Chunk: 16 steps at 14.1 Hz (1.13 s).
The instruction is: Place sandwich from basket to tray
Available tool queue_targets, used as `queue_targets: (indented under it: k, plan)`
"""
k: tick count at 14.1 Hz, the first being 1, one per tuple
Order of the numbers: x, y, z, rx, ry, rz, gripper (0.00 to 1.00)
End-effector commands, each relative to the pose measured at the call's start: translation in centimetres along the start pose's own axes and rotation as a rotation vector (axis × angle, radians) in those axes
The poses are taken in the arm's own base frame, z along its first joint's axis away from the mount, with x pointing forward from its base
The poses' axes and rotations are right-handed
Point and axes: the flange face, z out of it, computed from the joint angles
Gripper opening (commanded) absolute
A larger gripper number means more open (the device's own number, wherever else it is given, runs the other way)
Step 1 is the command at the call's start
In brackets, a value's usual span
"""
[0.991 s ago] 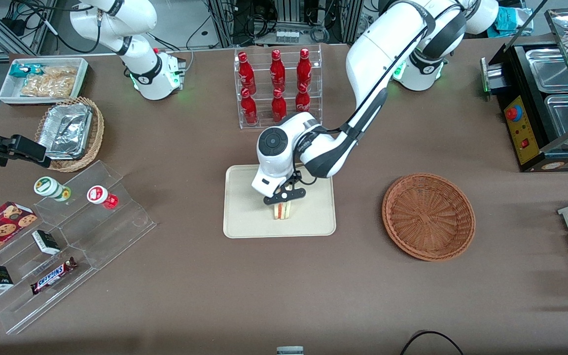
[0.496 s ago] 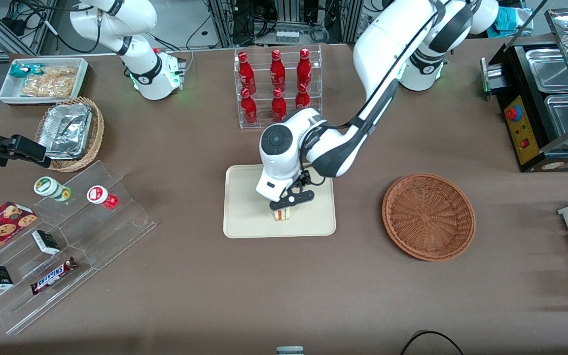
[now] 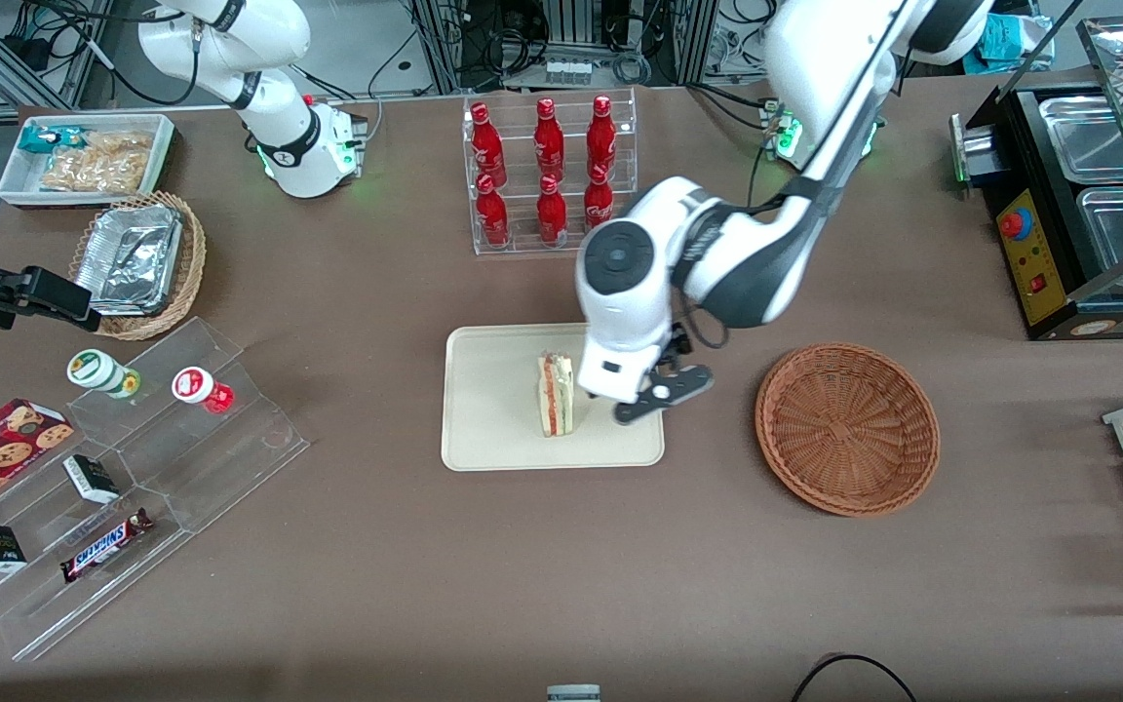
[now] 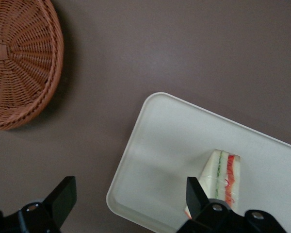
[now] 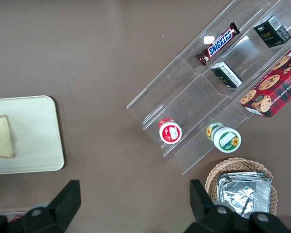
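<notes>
The sandwich point(image 3: 556, 394) stands on its edge on the cream tray point(image 3: 493, 429), red and green filling showing; it also appears in the left wrist view as a wedge point(image 4: 223, 175) on the tray point(image 4: 165, 145). My gripper point(image 3: 657, 395) hangs open above the tray's edge, beside the sandwich toward the working arm's end, holding nothing. In the wrist view the gripper point(image 4: 128, 194) spans the tray's corner, one fingertip point(image 4: 194, 191) next to the sandwich. The reddish-brown basket point(image 3: 847, 426) lies empty toward the working arm's end, also visible as a wicker disc point(image 4: 19, 63).
A rack of red bottles point(image 3: 550, 171) stands farther from the camera than the tray. A clear tiered stand point(image 3: 133, 468) with snacks, a tan basket of foil containers point(image 3: 137, 263) and a white bin point(image 3: 84, 156) lie toward the parked arm's end. A black appliance point(image 3: 1078, 195) sits at the working arm's end.
The gripper let go of the sandwich, rose and moved sideways toward the basket. The sandwich now stands uncovered on the tray.
</notes>
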Motion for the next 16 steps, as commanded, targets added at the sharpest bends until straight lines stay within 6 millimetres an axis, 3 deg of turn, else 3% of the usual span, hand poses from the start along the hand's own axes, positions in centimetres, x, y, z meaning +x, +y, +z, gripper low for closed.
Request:
queue_targets:
  k: [1, 3, 7, 13, 16]
  plan:
    - [1.8, -6.2, -0.7, -0.009, -0.076, 0.06, 1.0]
    - [4.0, -10.9, -0.7, -0.014, -0.11, 0.096, 1.0]
    - [6.8, -18.4, -1.5, -0.014, -0.127, 0.148, 1.0]
    - [7.9, -28.4, -5.6, 0.02, -0.189, 0.241, 1.0]
    - [7.7, -32.0, -8.0, -0.005, -0.23, 0.349, 1.0]
